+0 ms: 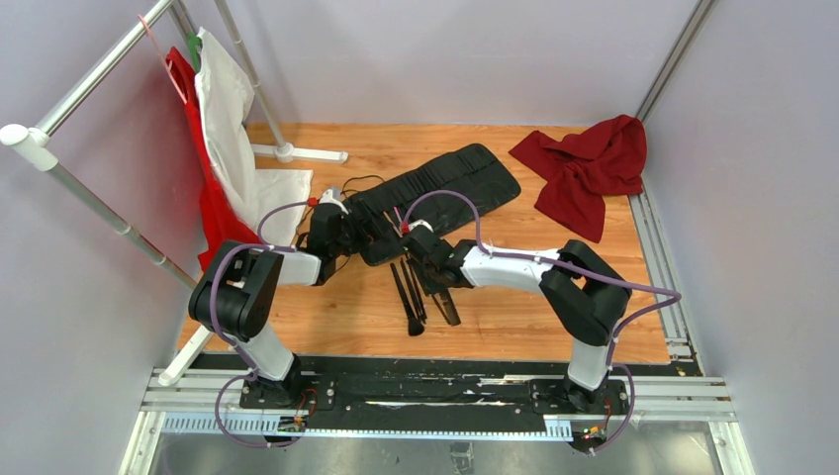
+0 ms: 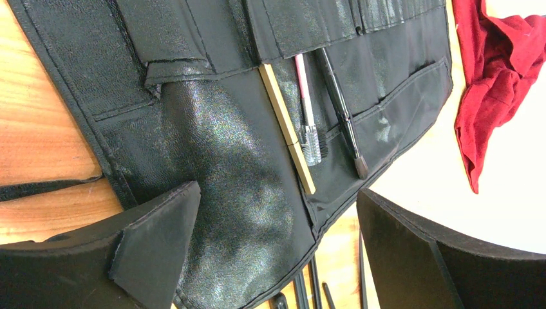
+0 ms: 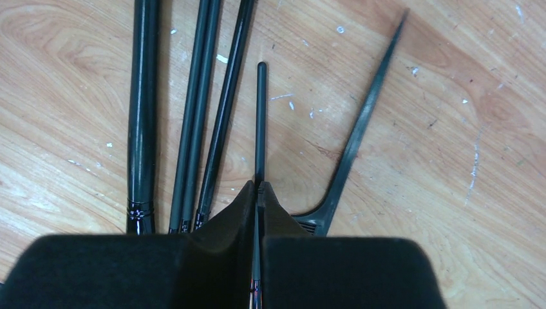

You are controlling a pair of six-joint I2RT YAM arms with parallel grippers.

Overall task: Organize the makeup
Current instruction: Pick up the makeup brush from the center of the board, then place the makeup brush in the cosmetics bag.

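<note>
Several loose black makeup brushes (image 1: 408,297) lie on the wooden table below the black roll-up case (image 1: 435,193). My right gripper (image 3: 259,188) is shut on one slim black brush (image 3: 261,116), whose handle sticks out past the fingertips. Beside it lie four black handles (image 3: 193,116) and the thin black comb (image 3: 360,129). My left gripper (image 2: 277,251) is open over the case's near end (image 2: 232,167), touching nothing visible. A tan-handled brush (image 2: 286,129), a pink-handled one (image 2: 306,109) and a black one (image 2: 341,116) sit in the case's slots.
A crumpled red cloth (image 1: 589,168) lies at the back right. A metal rack (image 1: 89,89) with a white cloth (image 1: 233,129) and a red one stands at the left. A black cable (image 1: 361,183) lies by the case.
</note>
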